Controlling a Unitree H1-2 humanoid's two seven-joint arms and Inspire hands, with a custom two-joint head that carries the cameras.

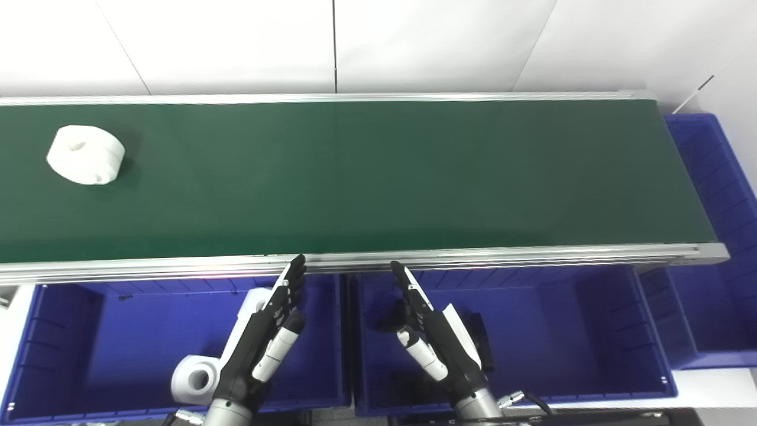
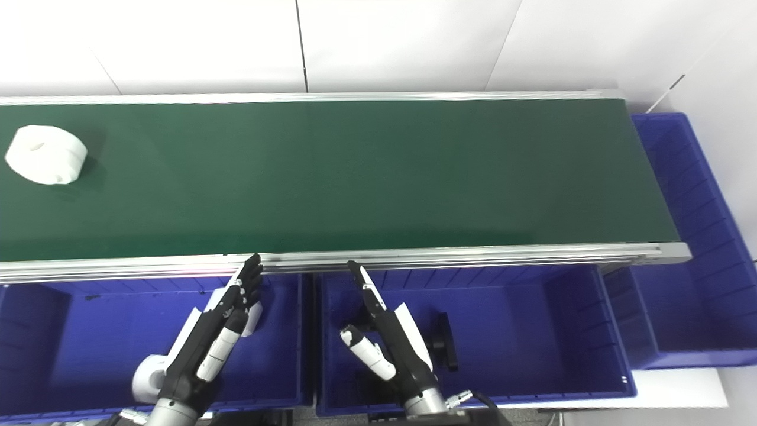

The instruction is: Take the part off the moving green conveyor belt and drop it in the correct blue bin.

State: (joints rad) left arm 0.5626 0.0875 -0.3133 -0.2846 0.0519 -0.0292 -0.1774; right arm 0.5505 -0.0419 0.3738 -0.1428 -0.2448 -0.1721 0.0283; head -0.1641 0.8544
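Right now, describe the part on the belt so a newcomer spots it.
Find the long green conveyor belt. At its far left lies a white ring-shaped part, alone on the belt; the other white parts sit in the blue bin below.

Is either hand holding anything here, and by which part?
Nothing is held. Left hand and right hand are open above the bins; the white part lies untouched.

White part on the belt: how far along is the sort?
Done: white parts already lie in the left blue bin, black parts in the middle bin. In hand: nothing; the left robot hand and right robot hand hover open over the bins. Left: the white part sits on the green belt, unpicked.
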